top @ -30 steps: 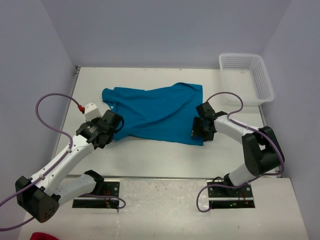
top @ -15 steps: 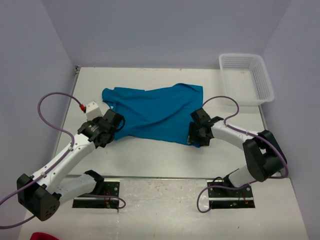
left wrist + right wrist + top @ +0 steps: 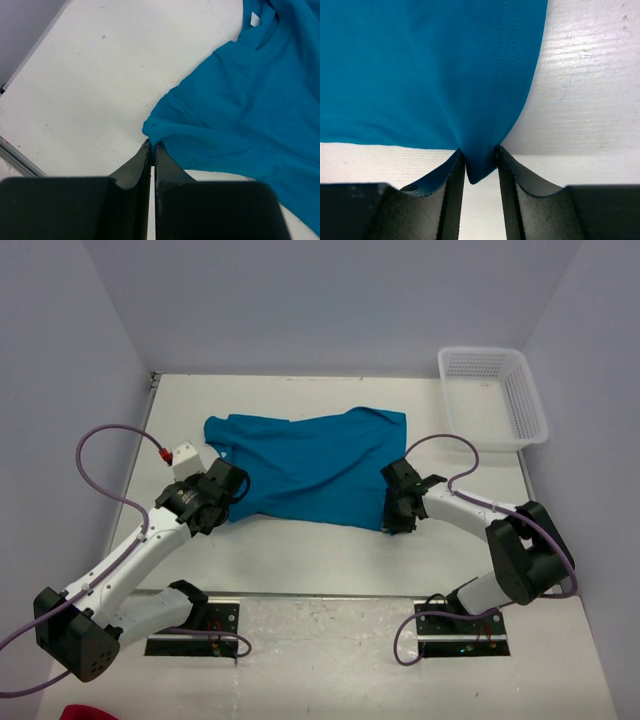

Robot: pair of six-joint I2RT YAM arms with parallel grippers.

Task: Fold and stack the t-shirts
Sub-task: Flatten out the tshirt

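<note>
Shirt: one teal-blue t-shirt (image 3: 315, 465) lies spread and wrinkled on the white table (image 3: 330, 552). It sits at the middle of the top, between the two arms, and reaches toward the far side.
Shirt's shape: the far edge is uneven, with a bunched part at the far left. The near edge runs at a slant from the left arm's end to the right arm's end.
Left gripper (image 3: 152, 147): it is raised above the table at the shirt's near left corner.
Left jaws: pressed almost together, with only a thin slit between the black fingers (image 3: 131, 172). A folded bit of the shirt's edge sits right at the tips and looks nipped there.
Left wrist view: bare table fills the left side. The shirt fans away to the right, with a neck or sleeve opening at the top edge.
Right gripper (image 3: 481, 165): it is at the shirt's near right corner, close to the tabletop.
Right jaws: narrow, and still part open around the stitched hem corner. The cloth fills the gap between the fingers (image 3: 451, 187) and hangs a little below the fingertips.
Basket (image 3: 495, 395): a white mesh basket stands at the far right corner of the table, apart from the shirt.
Cables (image 3: 100, 455): a purple cable loops beside each arm.
</note>
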